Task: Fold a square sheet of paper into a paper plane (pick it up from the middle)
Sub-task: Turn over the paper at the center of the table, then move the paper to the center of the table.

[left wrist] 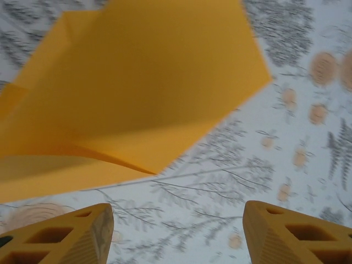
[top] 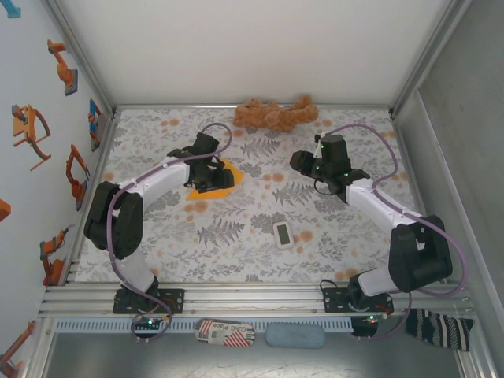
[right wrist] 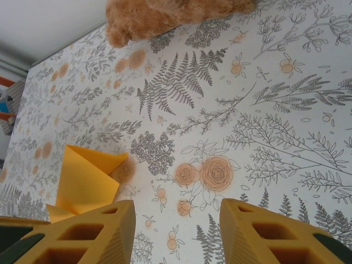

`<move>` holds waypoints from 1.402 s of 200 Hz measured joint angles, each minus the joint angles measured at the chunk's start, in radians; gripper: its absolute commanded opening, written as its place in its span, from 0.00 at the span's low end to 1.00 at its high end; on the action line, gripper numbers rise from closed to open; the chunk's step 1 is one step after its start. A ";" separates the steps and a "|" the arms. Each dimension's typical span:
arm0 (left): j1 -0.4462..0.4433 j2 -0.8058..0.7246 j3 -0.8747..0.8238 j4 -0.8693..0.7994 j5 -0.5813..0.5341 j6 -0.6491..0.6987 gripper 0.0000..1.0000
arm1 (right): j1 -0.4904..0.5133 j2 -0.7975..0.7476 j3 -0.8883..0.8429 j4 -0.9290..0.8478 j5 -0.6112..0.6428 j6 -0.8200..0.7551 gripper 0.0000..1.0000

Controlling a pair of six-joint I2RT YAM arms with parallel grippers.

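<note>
Orange paper sheet (top: 229, 182): partly folded into a creased, angular shape with a pointed flap. It lies flat on the left-centre of the bench (top: 236, 252), which is covered in a grey fern and orange flower print.

Left gripper (top: 211, 183): directly over the sheet. In the left wrist view its yellow fingertips (left wrist: 66, 236) stand well apart with only the bench print between them. The sheet (left wrist: 137, 82) lies just beyond them, not clasped.

Right gripper (top: 299, 163): right of the sheet and well apart from it, above bare print. Its fingers (right wrist: 93, 236) are spread with nothing held. The sheet (right wrist: 88, 181) shows at the left of the right wrist view.

Brown plush toy (top: 276, 114): lying along the far edge of the bench.

Small white rectangular device (top: 283, 234): centre of the bench, nearer the arm bases, apart from both grippers.
</note>
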 measured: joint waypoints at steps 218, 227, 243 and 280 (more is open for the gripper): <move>0.098 0.152 -0.037 0.212 0.051 -0.117 0.63 | 0.006 0.098 -0.027 0.132 -0.127 0.157 0.42; 0.092 0.150 -0.047 0.234 0.061 -0.146 0.62 | 0.013 0.124 -0.033 0.161 -0.146 0.191 0.41; 0.069 0.149 -0.059 0.270 0.080 -0.204 0.60 | 0.037 0.180 -0.037 0.210 -0.177 0.251 0.40; 0.014 0.149 -0.084 0.331 0.120 -0.336 0.54 | 0.122 0.288 -0.037 0.288 -0.214 0.363 0.36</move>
